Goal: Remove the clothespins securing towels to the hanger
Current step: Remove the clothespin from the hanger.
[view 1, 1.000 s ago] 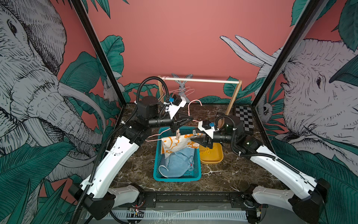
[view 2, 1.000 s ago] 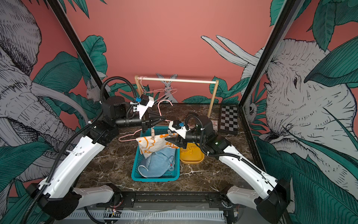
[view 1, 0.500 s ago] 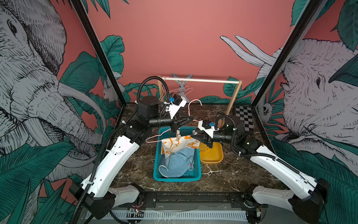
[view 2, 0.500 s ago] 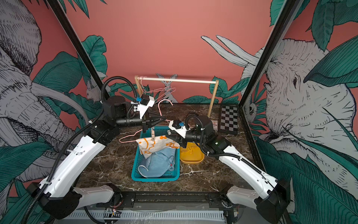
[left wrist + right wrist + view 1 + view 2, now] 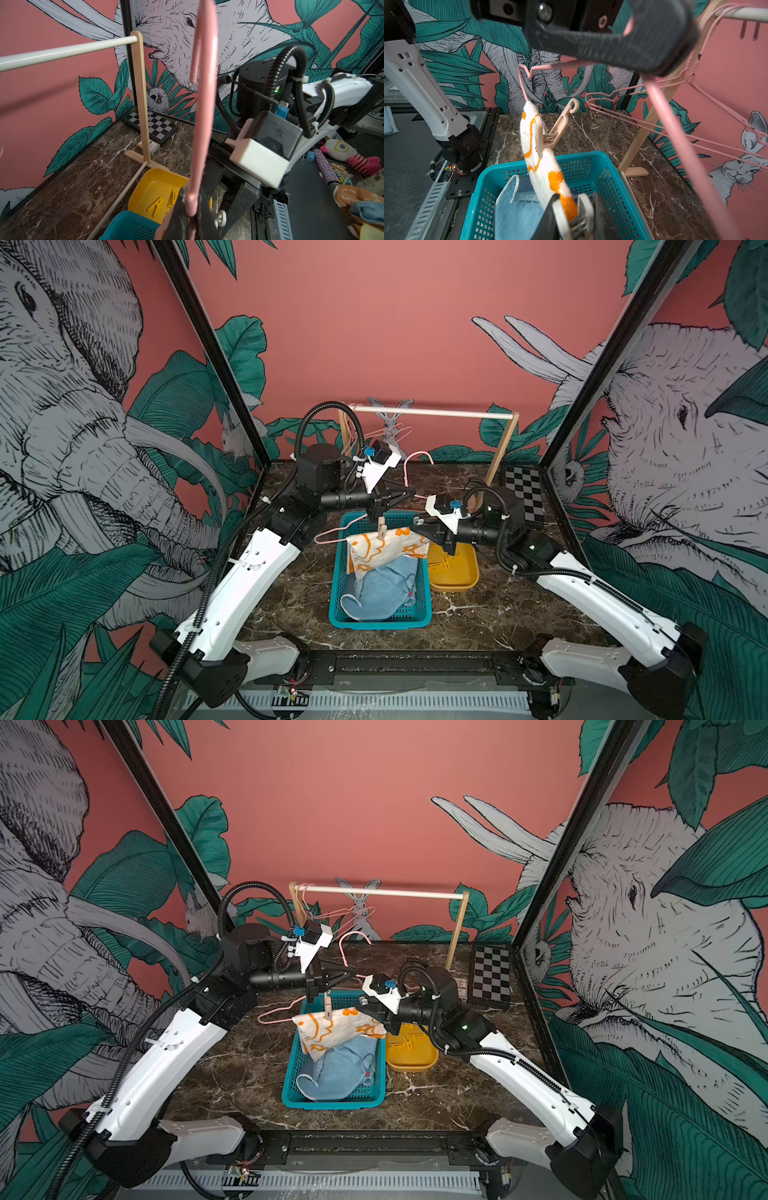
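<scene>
While the left gripper [image 5: 190,209] is clamped tight on the neck of the pink hanger [image 5: 202,108], holding it above the basket [image 5: 380,620], the right gripper [image 5: 575,219] is closed on a beige clothespin [image 5: 585,207] clipped over the near end of the cream towel [image 5: 542,166]. A second clothespin [image 5: 550,133] pinches the towel farther out, beyond the right gripper's tips. Below both grippers a blue towel [image 5: 382,589] lies in the basket. Under the right gripper's wrist, a tray [image 5: 457,585] holds yellow clothespins [image 5: 154,204].
</scene>
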`<state>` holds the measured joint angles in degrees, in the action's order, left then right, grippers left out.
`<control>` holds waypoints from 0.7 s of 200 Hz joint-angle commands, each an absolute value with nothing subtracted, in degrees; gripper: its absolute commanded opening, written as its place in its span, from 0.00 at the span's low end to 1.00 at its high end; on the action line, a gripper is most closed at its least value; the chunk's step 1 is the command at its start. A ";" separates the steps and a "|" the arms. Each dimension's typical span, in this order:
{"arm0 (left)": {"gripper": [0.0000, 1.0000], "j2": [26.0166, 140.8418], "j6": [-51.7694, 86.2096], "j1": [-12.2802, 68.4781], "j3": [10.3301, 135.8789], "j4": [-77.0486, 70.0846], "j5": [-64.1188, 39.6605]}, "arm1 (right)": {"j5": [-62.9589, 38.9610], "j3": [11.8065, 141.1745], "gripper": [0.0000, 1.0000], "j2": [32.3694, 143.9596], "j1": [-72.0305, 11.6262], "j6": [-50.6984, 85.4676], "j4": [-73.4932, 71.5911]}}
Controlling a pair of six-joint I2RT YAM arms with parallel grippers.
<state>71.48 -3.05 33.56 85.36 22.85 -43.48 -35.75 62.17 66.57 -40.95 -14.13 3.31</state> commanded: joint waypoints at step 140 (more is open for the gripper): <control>0.00 68.92 -5.31 33.57 85.54 24.87 -30.87 | -28.16 56.81 0.18 58.12 -41.40 -9.37 -4.83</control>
<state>72.18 -4.34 33.56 85.36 24.80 -35.73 -31.51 57.80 60.42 -40.99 -10.07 -2.74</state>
